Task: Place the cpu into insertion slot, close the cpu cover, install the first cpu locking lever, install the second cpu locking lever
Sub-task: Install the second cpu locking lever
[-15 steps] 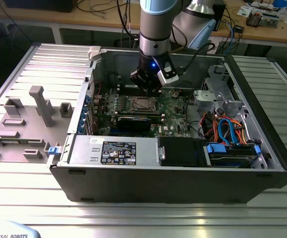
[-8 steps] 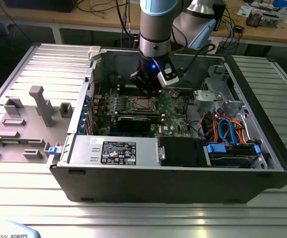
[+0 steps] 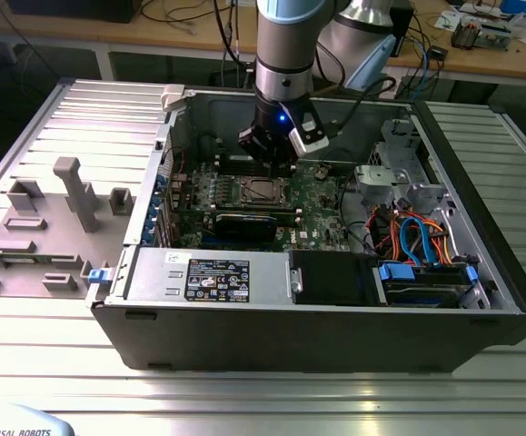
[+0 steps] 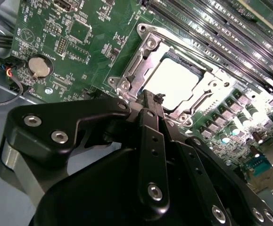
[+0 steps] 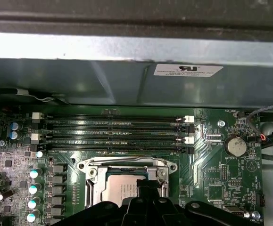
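One cpu [image 4: 176,82] under one cpu cover [image 4: 141,59], claw [image 4: 151,101] seemingly closed

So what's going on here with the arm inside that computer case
A robot arm reaches down into an open computer case, its gripper right at the edge of the insertion slot on the green motherboard. The cpu already sits in the slot, silvery top up, and the cpu cover lies flat around it. The fingers look pressed together at the socket's rim, holding nothing visible.
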### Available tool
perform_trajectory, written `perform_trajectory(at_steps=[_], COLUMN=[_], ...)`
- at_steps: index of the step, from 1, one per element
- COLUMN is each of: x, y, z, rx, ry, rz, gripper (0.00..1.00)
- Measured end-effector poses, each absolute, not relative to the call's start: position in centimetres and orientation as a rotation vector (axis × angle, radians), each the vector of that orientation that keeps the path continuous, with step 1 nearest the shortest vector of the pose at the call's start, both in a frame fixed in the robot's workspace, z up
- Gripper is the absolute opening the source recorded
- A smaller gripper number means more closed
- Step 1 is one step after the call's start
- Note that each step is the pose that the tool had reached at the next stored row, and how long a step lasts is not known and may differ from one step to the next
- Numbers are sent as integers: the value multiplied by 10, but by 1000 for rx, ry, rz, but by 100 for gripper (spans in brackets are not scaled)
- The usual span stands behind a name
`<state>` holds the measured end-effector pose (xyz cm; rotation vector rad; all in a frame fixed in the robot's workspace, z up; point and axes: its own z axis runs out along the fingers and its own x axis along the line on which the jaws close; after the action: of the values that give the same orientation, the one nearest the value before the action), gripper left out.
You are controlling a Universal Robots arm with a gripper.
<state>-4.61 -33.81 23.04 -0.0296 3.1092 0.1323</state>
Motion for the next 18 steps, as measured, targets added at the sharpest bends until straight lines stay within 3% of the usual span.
perform_trajectory(at_steps=[18], x=[-46], y=[-355], z=[228], rx=[-29], ry=[3110], rz=[128], gripper=[11])
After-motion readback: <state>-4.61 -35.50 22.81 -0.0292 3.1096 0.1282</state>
